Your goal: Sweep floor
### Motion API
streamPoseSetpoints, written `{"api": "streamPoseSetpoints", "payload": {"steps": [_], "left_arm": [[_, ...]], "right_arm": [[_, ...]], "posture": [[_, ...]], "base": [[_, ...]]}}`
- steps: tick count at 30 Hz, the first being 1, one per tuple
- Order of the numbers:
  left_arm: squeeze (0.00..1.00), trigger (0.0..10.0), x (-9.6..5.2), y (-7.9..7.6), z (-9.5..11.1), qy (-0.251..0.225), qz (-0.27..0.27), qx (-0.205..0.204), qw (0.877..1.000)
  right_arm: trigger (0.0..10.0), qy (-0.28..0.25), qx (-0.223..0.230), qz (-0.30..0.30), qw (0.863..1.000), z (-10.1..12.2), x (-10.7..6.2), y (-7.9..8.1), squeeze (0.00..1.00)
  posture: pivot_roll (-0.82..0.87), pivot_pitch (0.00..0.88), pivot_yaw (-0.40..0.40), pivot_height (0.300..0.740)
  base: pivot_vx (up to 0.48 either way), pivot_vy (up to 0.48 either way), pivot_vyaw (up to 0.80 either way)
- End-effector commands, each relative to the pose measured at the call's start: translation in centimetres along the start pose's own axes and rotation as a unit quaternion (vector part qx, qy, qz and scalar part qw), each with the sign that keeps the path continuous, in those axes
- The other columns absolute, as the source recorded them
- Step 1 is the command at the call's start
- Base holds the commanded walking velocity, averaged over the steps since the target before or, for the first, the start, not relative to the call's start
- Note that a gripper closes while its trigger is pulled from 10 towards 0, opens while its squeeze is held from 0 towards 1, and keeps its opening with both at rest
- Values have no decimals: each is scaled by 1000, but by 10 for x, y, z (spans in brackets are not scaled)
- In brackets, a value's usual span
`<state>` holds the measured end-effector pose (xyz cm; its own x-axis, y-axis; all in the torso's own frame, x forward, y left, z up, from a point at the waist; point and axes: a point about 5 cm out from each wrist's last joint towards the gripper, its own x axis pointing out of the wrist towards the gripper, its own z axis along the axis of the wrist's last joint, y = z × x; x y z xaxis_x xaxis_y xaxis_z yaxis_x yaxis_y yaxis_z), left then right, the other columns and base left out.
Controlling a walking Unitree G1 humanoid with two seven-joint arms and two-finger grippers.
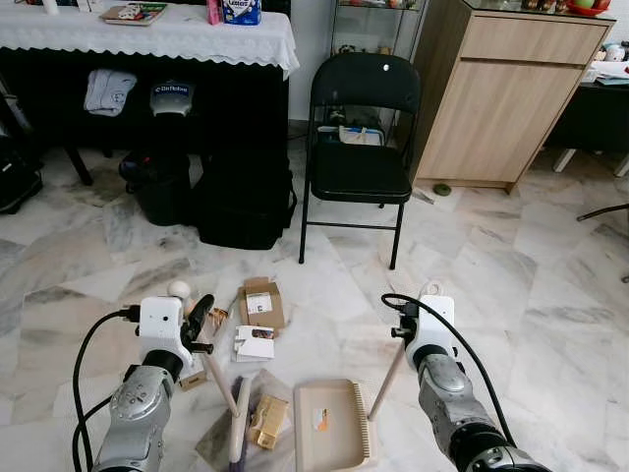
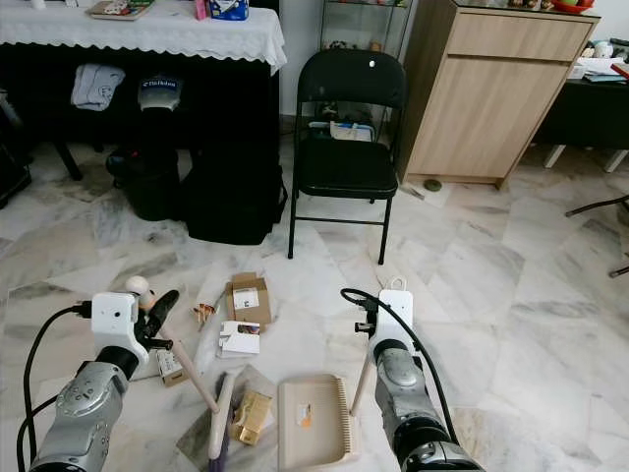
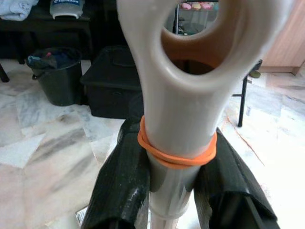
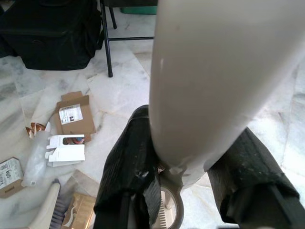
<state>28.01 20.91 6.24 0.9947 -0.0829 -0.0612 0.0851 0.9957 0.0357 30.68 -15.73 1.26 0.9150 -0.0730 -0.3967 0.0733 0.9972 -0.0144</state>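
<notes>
My left gripper (image 1: pixel 200 321) is shut on a beige broom handle (image 3: pixel 177 102) that has an orange rubber band around it. The handle slants down to the broom head (image 1: pixel 239 415) on the marble floor. In my right gripper (image 1: pixel 407 324), also shut, is the pale handle (image 4: pixel 209 81) of a beige dustpan (image 1: pixel 332 425), which lies flat just right of the broom head. A gold packet (image 1: pixel 267 421) rests on a plastic sheet between broom and pan. Beyond them lie a brown cardboard box (image 1: pixel 262 301), a white carton (image 1: pixel 256 343) and a small box (image 4: pixel 9 176).
A black folding chair (image 1: pixel 362 147) stands ahead. Right of it is a wooden cabinet (image 1: pixel 501 93). To the left, a black case (image 1: pixel 241 202) and a black bucket (image 1: pixel 152 185) sit under a table with a white cloth (image 1: pixel 147 34).
</notes>
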Motion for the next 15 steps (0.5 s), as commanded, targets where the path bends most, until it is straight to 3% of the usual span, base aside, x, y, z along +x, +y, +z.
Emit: {"api": "streamPoseSetpoints", "payload": {"steps": [1, 15], "left_arm": [[0, 10000, -5, -1, -8, 25, -7, -7, 1000], [0, 10000, -6, 2, -10, 36, -9, -14, 999]], "right_arm": [[10000, -27, -6, -3, 1000, 12, 3, -3, 0], [10000, -46, 1, 4, 999, 18, 4, 0, 0]], "posture": [[93, 47, -84, 740], [95, 53, -80, 740]], "base": [[0, 0, 0], [0, 0, 0]]}}
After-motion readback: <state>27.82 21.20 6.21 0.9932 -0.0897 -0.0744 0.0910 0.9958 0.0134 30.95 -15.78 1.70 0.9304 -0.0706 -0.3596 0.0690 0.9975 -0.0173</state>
